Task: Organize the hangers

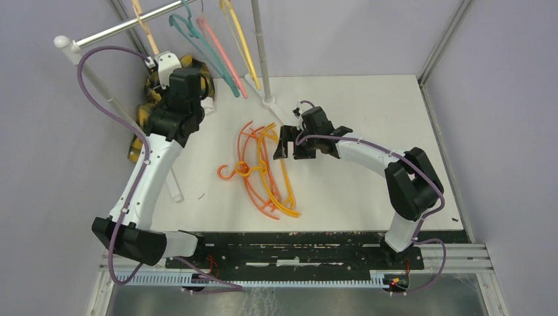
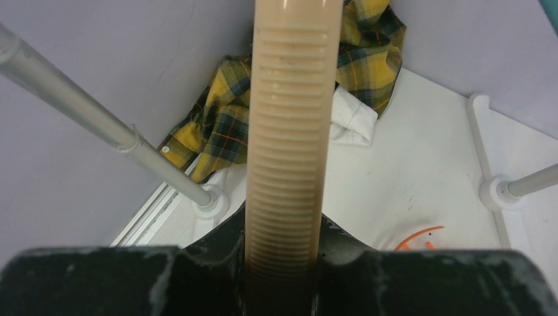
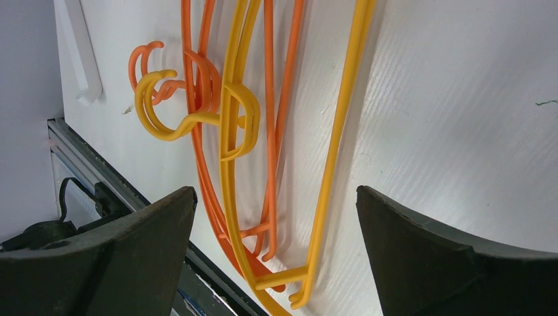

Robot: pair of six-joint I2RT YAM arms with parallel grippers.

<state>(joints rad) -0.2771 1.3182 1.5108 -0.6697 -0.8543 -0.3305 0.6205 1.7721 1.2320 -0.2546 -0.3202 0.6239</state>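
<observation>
At the rear left corner of the tabletop, the left gripper is clenched on a peach hanger. The ribbed arm of that hanger is seen in the left wrist view running straight up from between the fingers. In the top view it is crossed by the slanted silver rail of the rack. Behind it, a yellow-black plaid cloth is bunched against the wall beside a rack leg.

Further along the rail, a teal hanger, a pink hanger and a hung yellow hanger are suspended side by side, just left of the upright pole. Their hooks are cut off by the top edge of the view.

Near the middle of the tabletop, several orange hangers and a loose yellow hanger are lying flat in an overlapping pile, with their hooks turned toward the left arm.

Over the rear end of that pile the right gripper is held released, its fingers spread wide. In the right wrist view the arms of the loose yellow hanger and the orange hangers are framed between the two fingers. None of them is touched.
</observation>
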